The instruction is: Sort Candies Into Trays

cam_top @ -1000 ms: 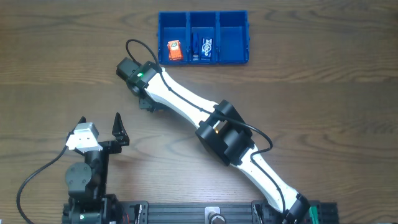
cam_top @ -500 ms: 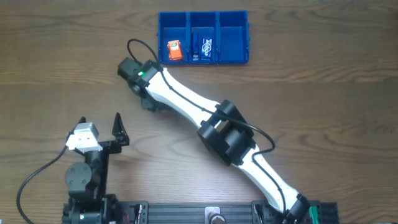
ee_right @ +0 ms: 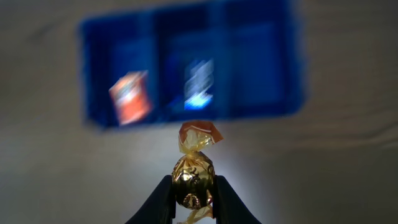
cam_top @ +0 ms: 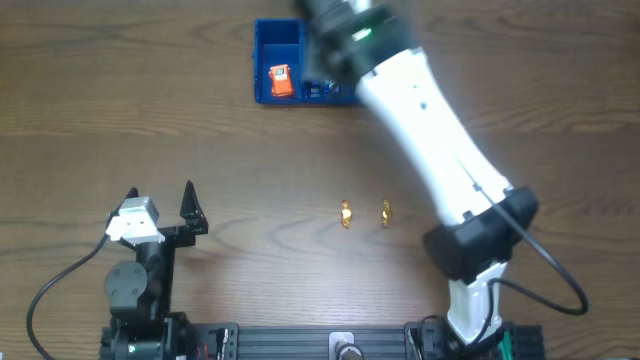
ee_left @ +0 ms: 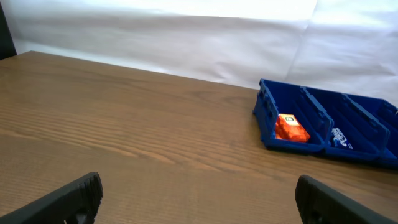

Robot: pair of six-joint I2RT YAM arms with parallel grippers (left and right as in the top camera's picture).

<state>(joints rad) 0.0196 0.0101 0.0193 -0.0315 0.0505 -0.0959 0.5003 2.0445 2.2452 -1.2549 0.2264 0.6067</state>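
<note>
At 8 o'clock on the wooden table (cam_top: pixel 250 150), nearest the bases, the left gripper (cam_top: pixel 160 192) is seen with its fingers spread wide and nothing between them. Just past the table's middle toward 4 o'clock, two gold candies (cam_top: pixel 346 213) are found lying on the bare wood, the second gold candy (cam_top: pixel 386 212) at 3 o'clock of the first, near it but not touching. The right arm (cam_top: pixel 430 130) is stretched from its base at 5 o'clock up to 12 o'clock, and in the top view the middle and right compartments of the blue tray (cam_top: pixel 262 50) are largely covered by it. The right gripper (ee_right: pixel 194 186) is clamped on a third gold candy (ee_right: pixel 194 174), held upright with its twisted wrapper end upward, lifted above the table with the tray seen blurred beyond it. The tray, at 12 o'clock, is divided into three compartments. One orange candy (ee_left: pixel 291 127) is held in the compartment at its 9 o'clock end, and two blue candies (ee_left: pixel 342 135) in the middle one. Counted in all: three gold candies, one orange, two blue, one tray.
</note>
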